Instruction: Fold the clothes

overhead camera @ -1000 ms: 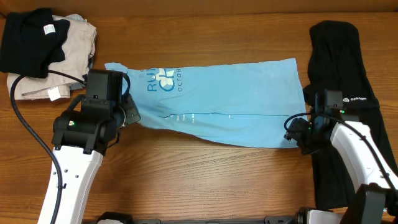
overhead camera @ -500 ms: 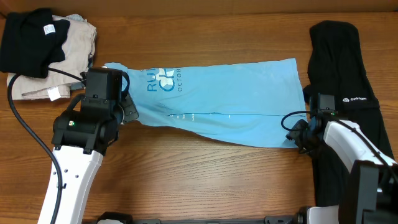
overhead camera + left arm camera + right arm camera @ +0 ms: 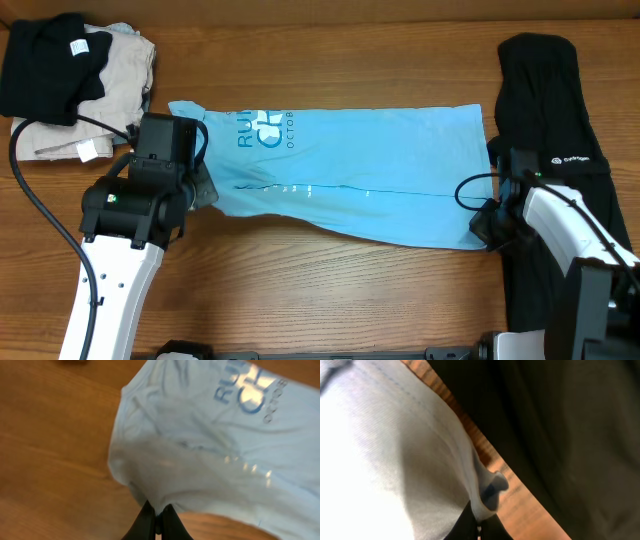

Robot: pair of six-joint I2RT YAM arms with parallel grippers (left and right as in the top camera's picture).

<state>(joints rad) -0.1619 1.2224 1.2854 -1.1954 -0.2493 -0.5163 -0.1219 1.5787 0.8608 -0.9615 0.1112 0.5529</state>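
Note:
A light blue T-shirt [image 3: 350,185] with printed lettering lies stretched across the table's middle, folded lengthwise. My left gripper [image 3: 205,190] is shut on its left near corner; in the left wrist view its gripper [image 3: 157,512] pinches the cloth [image 3: 200,460]. My right gripper [image 3: 482,228] is shut on the shirt's right near corner, and in the right wrist view the gripper [image 3: 477,522] holds a bunched hem [image 3: 487,487]. A long black garment [image 3: 545,90] with a small white logo lies along the right side, partly under my right arm.
A pile of folded clothes, black on beige [image 3: 75,75], sits at the back left corner. A black cable [image 3: 40,200] loops from the left gripper along the left arm. Bare wooden table [image 3: 330,290] lies in front of the shirt.
The right gripper has closed on the shirt's right near corner and drawn it a little toward the front. The left gripper kept its hold; the shirt's near edge lies straighter.

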